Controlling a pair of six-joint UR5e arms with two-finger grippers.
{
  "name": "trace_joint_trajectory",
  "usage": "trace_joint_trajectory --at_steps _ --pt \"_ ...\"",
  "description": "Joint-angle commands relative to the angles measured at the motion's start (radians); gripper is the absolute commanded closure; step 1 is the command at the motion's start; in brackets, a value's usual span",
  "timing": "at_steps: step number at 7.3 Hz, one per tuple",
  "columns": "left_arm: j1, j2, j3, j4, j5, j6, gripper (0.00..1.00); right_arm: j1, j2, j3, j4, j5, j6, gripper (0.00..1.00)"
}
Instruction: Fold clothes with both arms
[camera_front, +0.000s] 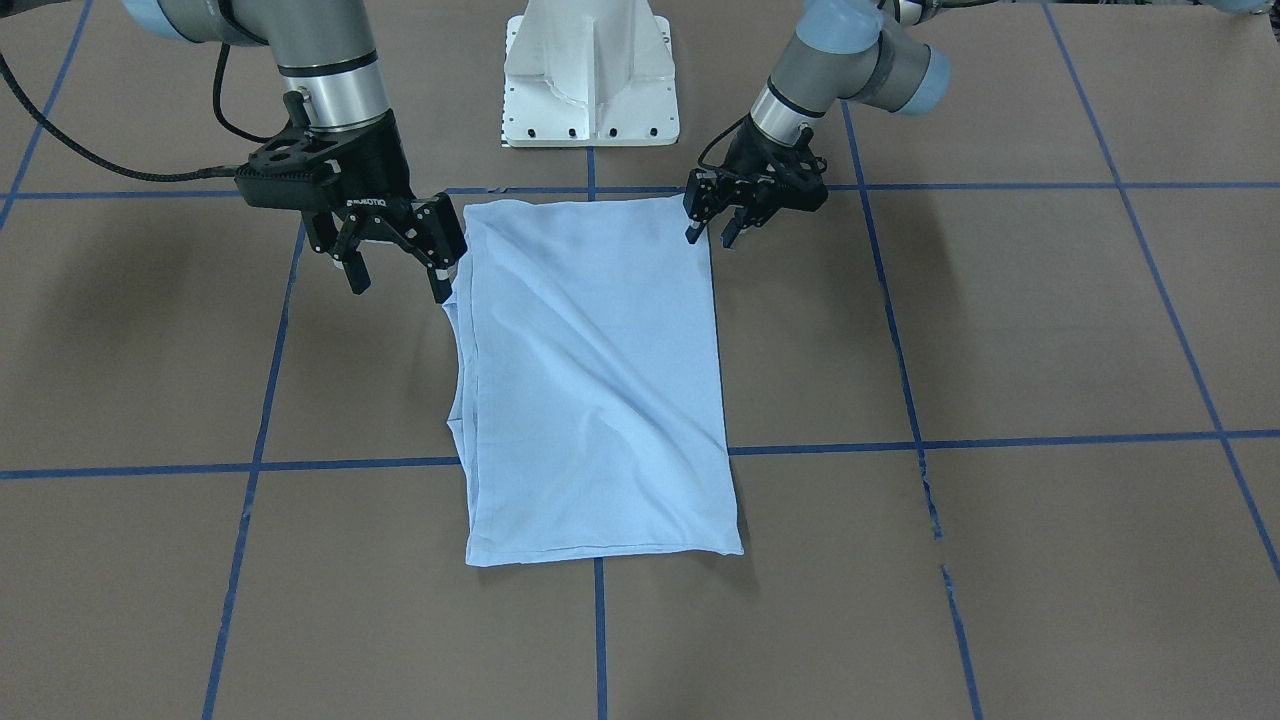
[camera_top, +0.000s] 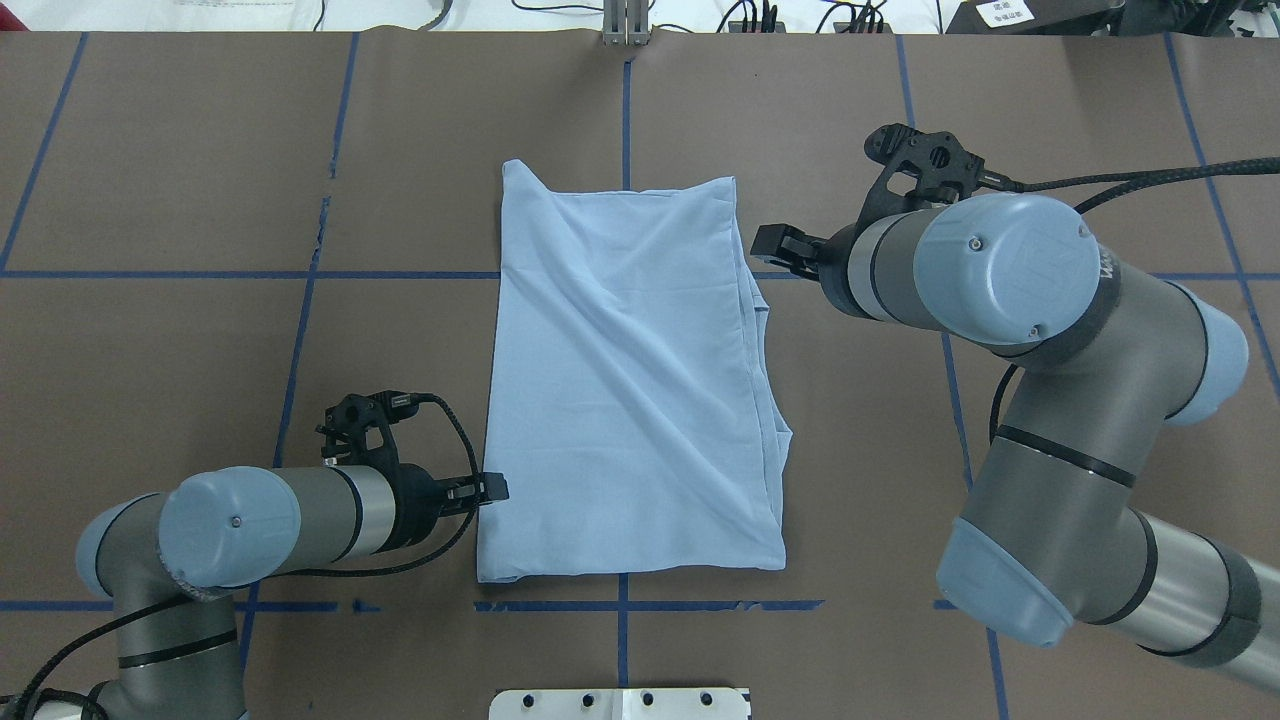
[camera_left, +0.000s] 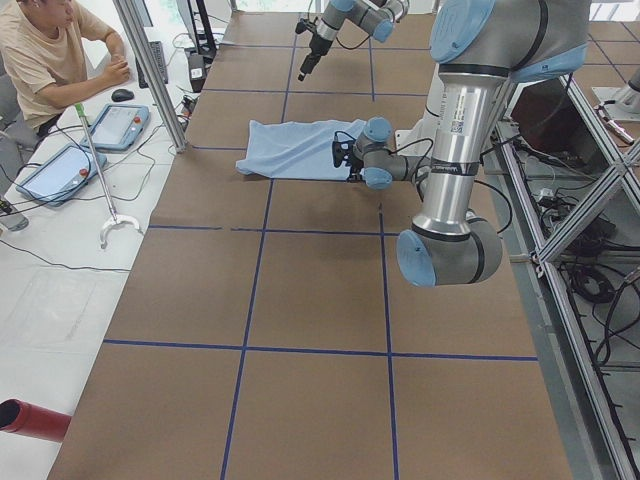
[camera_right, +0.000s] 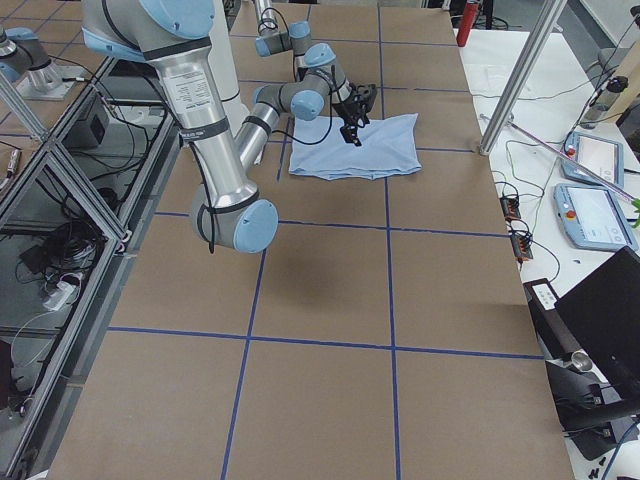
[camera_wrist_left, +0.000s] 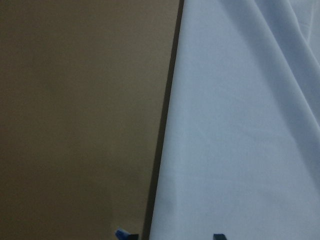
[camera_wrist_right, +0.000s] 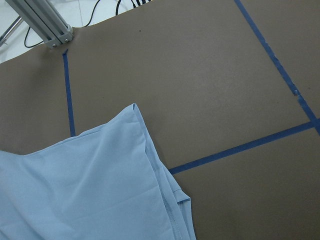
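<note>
The clothes, one light blue T-shirt, lie folded into a long rectangle in the middle of the brown table; neither the print nor the label shows. My left gripper hovers open at the shirt's corner nearest the robot. In the left wrist view the cloth's edge runs between the two spread fingertips. My right gripper stands wide open beside the opposite long edge, one finger close to the layered hem. From overhead, the left gripper touches the shirt's left edge and the right gripper sits off its right edge.
The white pedestal base stands at the table's robot side. Blue tape lines grid the brown surface. A seated person and tablets are beyond the table's far side, with a metal post at the edge.
</note>
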Motion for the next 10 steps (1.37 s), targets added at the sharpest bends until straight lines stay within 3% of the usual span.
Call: trace_joint_trajectory --at_steps 1,5,6,7,8,10 --pt "0.036 -0.015 -0.004 0.048 0.000 -0.025 0.38 0.001 -0.001 -0.002 0.000 -0.001 0.001 0.00" --pt "0.059 -0.013 -0.004 0.050 0.000 -0.027 0.41 0.000 -0.003 0.000 0.000 -0.001 0.001 0.00" --pt "0.064 -0.013 -0.004 0.050 0.000 -0.028 0.46 0.000 -0.001 0.000 0.000 -0.001 0.001 0.00" --pt "0.065 -0.012 -0.004 0.050 0.002 -0.058 0.65 0.001 -0.003 0.000 0.000 -0.001 0.001 0.00" --pt "0.071 -0.012 -0.006 0.056 0.002 -0.082 1.00 0.000 -0.003 0.000 0.000 -0.001 0.003 0.00" --pt "0.085 -0.006 -0.036 0.085 0.011 -0.082 1.00 0.001 -0.003 0.000 0.000 -0.001 0.003 0.00"
